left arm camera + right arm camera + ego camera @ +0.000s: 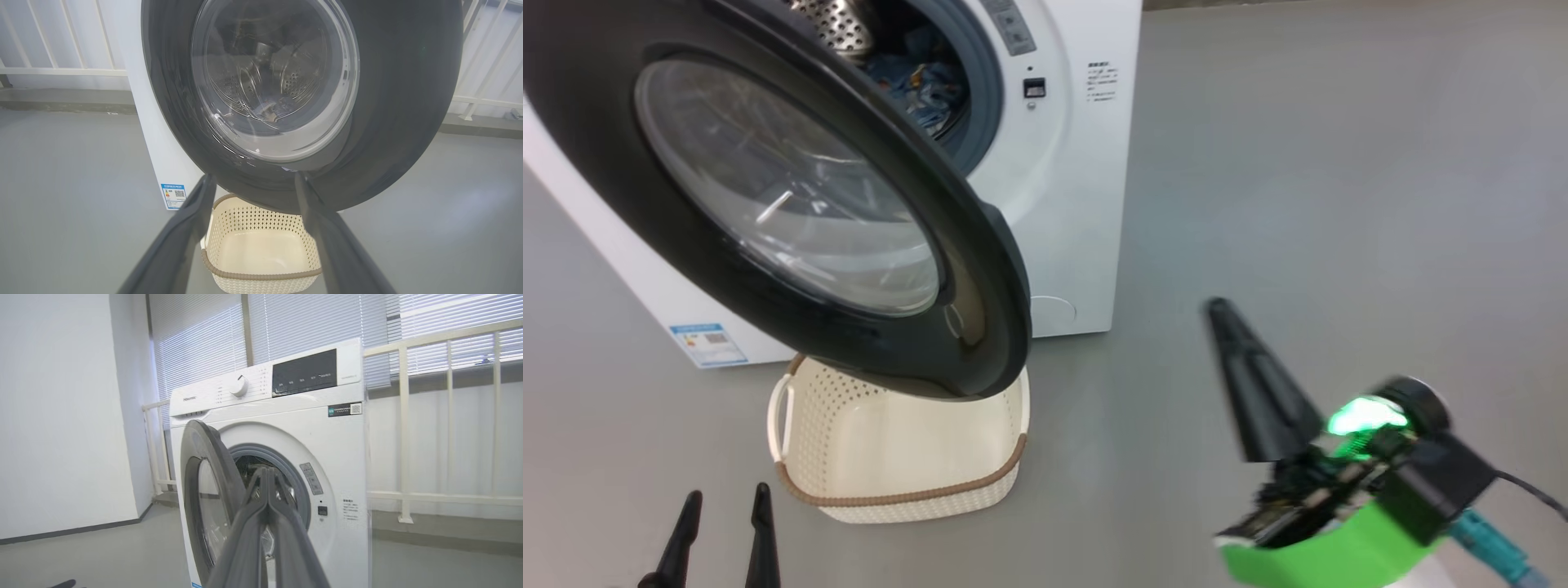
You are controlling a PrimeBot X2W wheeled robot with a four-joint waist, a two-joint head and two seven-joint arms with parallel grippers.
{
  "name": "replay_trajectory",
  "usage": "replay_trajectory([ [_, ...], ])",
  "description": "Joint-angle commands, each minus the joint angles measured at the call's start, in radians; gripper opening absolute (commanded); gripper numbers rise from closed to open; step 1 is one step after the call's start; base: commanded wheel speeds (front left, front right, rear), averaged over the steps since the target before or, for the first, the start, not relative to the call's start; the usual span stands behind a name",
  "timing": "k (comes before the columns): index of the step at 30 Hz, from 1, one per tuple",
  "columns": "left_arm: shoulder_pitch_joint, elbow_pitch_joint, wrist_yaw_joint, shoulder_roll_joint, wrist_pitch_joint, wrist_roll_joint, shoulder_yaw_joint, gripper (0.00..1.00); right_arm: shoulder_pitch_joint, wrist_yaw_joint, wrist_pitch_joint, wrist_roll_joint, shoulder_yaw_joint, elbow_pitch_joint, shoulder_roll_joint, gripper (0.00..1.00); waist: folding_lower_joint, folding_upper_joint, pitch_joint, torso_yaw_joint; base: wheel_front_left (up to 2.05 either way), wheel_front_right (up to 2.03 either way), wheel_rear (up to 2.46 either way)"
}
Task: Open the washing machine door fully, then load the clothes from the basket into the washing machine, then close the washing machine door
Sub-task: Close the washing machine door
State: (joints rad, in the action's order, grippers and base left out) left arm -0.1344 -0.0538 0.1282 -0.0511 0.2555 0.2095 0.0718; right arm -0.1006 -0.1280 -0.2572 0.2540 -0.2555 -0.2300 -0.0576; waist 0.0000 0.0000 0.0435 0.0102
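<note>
Judging by what lies where, I take the loading as done. The clothes (923,86) sit inside the drum of the washing machine (1078,204), and the basket (890,499) stands empty on the floor (1298,163) under the swung-out washing machine door (792,196). So the door is what I must handle next.

I expect it to be rigid and fairly heavy, turning on its hinge at the machine's left side, with some resistance where the latch catches. Its black rim is glossy, so a fingertip could skid, and I would leave the bulging glass alone. I would press flat on the rim near its free edge, on the face turned away from the drum, where leverage is best.

My right tool (1223,314) has its fingers pressed together and carries nothing. It hangs in the air to the right of the door, well apart from it. My left tool (727,496) is spread wide and empty, low down just beside the basket.
</note>
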Motion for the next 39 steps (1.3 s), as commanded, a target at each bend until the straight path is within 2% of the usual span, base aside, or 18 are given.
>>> replay_trajectory([
  [1,0.052,0.035,0.002,-0.007,0.006,0.008,0.026,1.00,-0.050,-0.003,-0.005,-0.012,-0.070,-0.046,-0.002,0.00,0.0000,0.0000,0.013,0.020,0.00,0.00,0.00],
  [6,0.068,0.040,0.002,-0.005,0.006,0.017,0.013,1.00,-0.114,-0.003,-0.005,-0.001,-0.228,-0.018,-0.046,0.00,0.0000,0.0000,0.033,0.074,0.00,0.00,0.00],
  [13,0.112,0.046,0.002,-0.003,0.006,0.036,-0.018,1.00,-0.211,-0.003,-0.005,0.050,-0.431,0.184,-0.100,0.00,0.0000,0.0000,0.079,0.167,0.00,0.00,0.00],
  [20,0.152,0.053,0.002,-0.001,0.006,0.051,-0.045,1.00,-0.276,-0.003,-0.005,0.075,-0.465,0.356,-0.093,0.00,0.0000,0.0000,0.139,0.236,0.00,0.00,0.00],
  [28,0.209,0.058,0.002,0.000,0.006,0.088,-0.073,1.00,-0.353,-0.003,-0.005,0.020,-0.387,0.472,-0.066,0.00,0.0000,0.0000,0.250,0.285,0.00,0.00,0.00],
  [39,0.279,0.065,0.002,0.001,0.006,0.118,-0.093,1.00,-0.439,-0.003,-0.005,-0.144,-0.129,0.505,-0.015,0.00,0.0000,0.0000,0.380,0.291,0.00,0.00,0.00],
])
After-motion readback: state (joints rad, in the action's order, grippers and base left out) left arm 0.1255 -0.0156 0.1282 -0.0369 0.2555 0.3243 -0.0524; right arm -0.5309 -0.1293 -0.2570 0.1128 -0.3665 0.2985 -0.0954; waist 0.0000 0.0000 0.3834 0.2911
